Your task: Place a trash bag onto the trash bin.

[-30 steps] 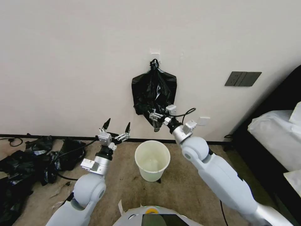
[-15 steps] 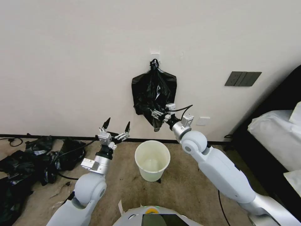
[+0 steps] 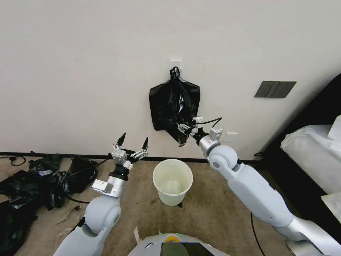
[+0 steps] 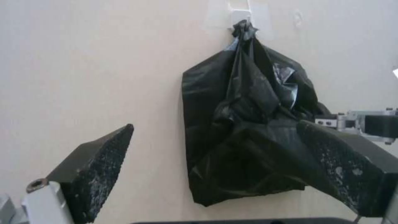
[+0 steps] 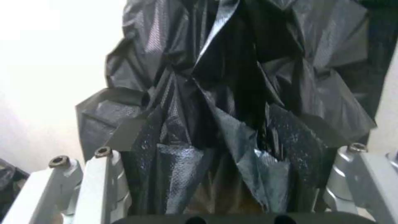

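Right gripper [image 3: 182, 127] was up at the wall, fingers [image 5: 294, 140] on either side of the lower folds of the black bag [image 3: 174, 103], film bunched between them; they had not closed fully, so whether it truly held the film could not be told. Right wrist view showed wrinkled glossy film running down between the two dark pads to the gripper base. The bag hung flat against the wall from a small white hook [image 3: 175, 60] by its knotted top, its bottom corner drooping just beside the gripper. Right arm reached up and forward from the lower right of the head view. Left gripper [image 3: 133, 141] was held lower and to the left, near the baseboard, fingers [image 4: 99, 161] spread wide with nothing between them, pointing at the wall; its wrist view looked at the hanging bag [image 4: 248, 133]. White bin [image 3: 172, 181] stood upright on the carpet below the bag, between the two arms, with no liner. A heap of black bags [image 3: 39, 177] lay on the floor at far left, well apart from the bin. A dark switch plate [image 3: 275, 89] sat on the wall to the right.
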Motion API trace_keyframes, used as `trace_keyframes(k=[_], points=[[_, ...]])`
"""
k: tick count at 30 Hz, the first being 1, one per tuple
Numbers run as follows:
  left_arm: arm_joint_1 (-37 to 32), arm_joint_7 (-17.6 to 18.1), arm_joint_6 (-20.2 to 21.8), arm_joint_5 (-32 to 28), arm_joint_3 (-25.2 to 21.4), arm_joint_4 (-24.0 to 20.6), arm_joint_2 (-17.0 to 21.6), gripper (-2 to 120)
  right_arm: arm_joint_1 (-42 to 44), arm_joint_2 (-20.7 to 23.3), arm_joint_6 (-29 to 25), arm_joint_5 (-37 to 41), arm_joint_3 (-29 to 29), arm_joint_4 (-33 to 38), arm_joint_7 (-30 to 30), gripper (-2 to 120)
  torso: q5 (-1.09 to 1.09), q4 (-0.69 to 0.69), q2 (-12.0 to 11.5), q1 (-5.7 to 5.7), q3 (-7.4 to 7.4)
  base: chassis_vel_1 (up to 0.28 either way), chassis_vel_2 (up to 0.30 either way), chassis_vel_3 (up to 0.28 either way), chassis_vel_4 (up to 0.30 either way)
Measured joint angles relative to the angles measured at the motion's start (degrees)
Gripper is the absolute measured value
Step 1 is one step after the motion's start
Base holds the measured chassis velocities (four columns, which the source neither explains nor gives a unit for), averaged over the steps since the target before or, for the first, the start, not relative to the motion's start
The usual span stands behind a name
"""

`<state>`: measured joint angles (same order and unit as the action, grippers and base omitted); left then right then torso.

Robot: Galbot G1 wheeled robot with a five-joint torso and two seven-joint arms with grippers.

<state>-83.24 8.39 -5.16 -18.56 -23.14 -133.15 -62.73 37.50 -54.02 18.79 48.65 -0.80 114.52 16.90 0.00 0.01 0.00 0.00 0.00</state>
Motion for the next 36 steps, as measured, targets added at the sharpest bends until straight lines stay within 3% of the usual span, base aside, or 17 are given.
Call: trace_keyframes(k=[10,19,21,24,34,36], points=[[-0.38,-0.06,-0.16,-0.03,-0.18,-0.78,0.03,100,0.41,1.01,-0.27,3.42,1.47,1.26,0.01,66,0.00,-0.01,0.00,0.00,0.00,0.000,0.000,0.000,0.000],[-0.97,-0.09,-0.16,-0.06,-0.30,-1.57,0.17,100,0.01,1.22,-0.36,3.36,1.01,0.23,0.00,36,0.00,0.00,0.00,0.00,0.00,0.000,0.000,0.000,0.000],[-1.23,-0.12,-0.16,-0.12,-0.43,-1.76,0.16,100,-0.17,1.28,-0.36,2.36,0.74,0.01,0.02,24,0.00,0.00,0.00,0.00,0.00,0.000,0.000,0.000,0.000],[-1.29,-0.13,-0.16,-0.23,-0.62,-1.83,0.15,100,0.00,1.59,-0.77,0.28,0.47,0.29,-0.46,20,-0.01,0.00,0.00,0.00,0.00,0.000,0.000,0.000,0.000],[-1.54,-0.18,-0.16,-0.29,-0.73,-2.06,-0.09,100,-1.05,1.74,-1.28,-2.32,-1.43,0.09,-0.64,52,0.00,0.00,0.00,0.00,-0.01,0.000,0.000,0.000,0.000],[-1.54,-0.19,-0.16,-0.30,-0.78,-2.09,-0.08,100,-1.13,1.75,-1.27,-2.31,-1.52,0.01,-0.62,53,0.00,0.00,0.00,0.00,-0.01,0.000,0.000,0.000,0.000]])
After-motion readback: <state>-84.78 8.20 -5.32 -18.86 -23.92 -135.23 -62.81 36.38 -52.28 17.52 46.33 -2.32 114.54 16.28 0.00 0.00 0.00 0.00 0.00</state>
